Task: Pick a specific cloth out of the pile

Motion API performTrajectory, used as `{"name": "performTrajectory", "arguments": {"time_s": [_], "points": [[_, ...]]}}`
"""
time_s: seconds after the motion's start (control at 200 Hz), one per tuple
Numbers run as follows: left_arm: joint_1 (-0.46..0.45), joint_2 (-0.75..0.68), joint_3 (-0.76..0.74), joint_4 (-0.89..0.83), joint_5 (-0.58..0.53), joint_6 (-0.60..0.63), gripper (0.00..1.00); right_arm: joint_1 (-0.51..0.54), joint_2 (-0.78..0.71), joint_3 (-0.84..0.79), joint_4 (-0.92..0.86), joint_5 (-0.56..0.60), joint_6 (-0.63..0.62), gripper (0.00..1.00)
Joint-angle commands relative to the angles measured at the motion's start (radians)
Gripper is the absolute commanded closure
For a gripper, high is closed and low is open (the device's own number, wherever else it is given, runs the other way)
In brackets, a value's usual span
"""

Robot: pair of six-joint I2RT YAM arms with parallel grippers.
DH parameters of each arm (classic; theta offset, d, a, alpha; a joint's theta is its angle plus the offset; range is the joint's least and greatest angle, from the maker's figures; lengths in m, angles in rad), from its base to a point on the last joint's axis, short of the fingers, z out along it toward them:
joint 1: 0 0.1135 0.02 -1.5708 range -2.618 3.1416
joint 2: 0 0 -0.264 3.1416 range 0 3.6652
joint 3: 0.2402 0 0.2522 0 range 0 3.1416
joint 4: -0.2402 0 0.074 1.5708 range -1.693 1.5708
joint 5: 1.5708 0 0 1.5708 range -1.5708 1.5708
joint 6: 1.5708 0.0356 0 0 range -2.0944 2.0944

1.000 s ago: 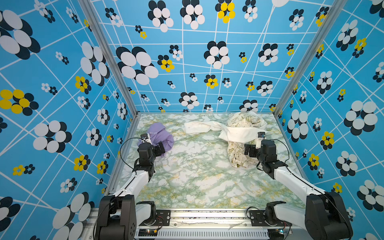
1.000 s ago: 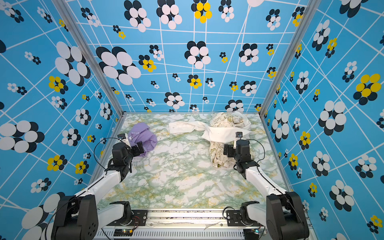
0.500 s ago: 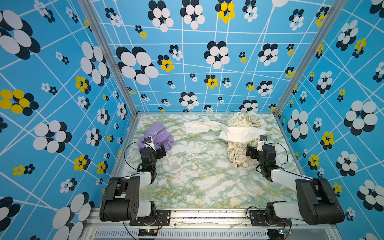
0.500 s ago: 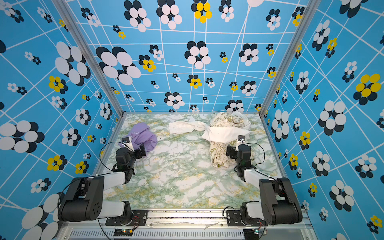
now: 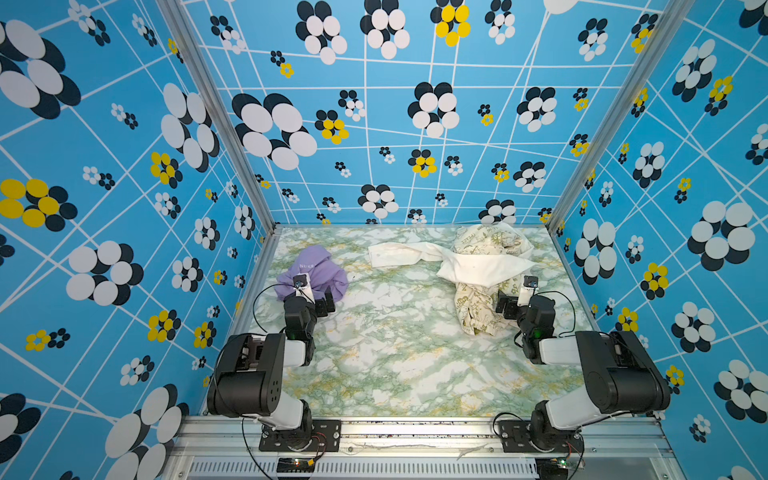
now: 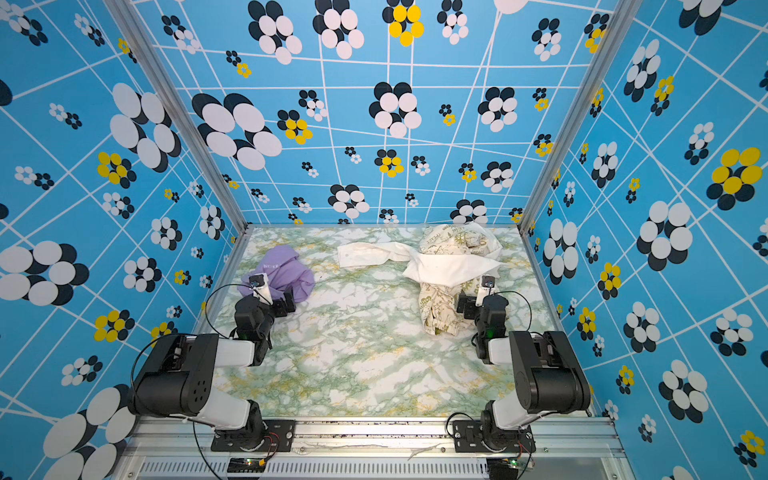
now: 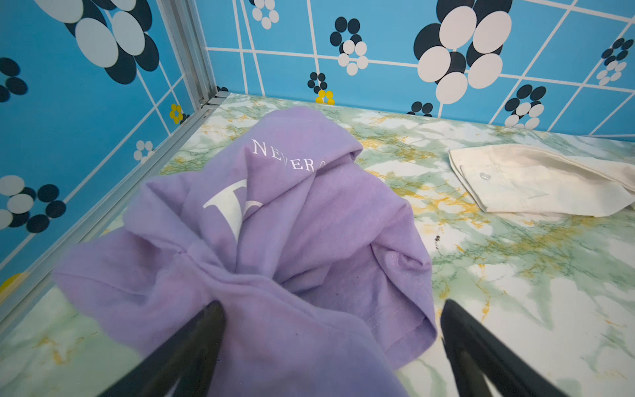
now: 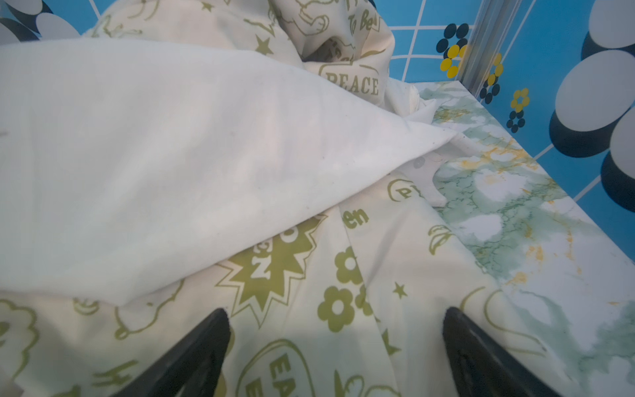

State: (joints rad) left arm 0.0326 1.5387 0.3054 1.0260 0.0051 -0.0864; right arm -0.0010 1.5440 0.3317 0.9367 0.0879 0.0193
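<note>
Done: the purple cloth (image 5: 312,270) lies alone at ten o'clock on the table (image 5: 399,353), well apart from the pile (image 5: 482,270) at two o'clock.
Left: nothing much, I think.
Left gripper (image 7: 330,343): wide open, holding nothing; the cloth is at twelve o'clock from it, between its jaws.
Right gripper (image 8: 335,343): wide open, empty, over the pile.

Soft matt lilac cloth (image 7: 275,240)
</note>
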Motion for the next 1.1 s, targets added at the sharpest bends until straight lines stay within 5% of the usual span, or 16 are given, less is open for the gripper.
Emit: {"name": "performTrajectory", "arguments": {"time_s": [0.0, 0.145, 1.094], "points": [[0.008, 0.009, 0.005, 0.026, 0.035, 0.019, 0.01, -0.005, -0.004, 0.024, 0.010, -0.024, 0.013, 0.01], [-0.012, 0.009, 0.060, -0.079, 0.030, 0.043, 0.01, -0.005, -0.002, 0.060, -0.051, -0.024, 0.013, 0.01], [-0.026, 0.011, 0.078, -0.107, 0.059, 0.073, 0.01, -0.004, -0.003, 0.065, -0.065, 0.006, 0.016, 0.01]]}}
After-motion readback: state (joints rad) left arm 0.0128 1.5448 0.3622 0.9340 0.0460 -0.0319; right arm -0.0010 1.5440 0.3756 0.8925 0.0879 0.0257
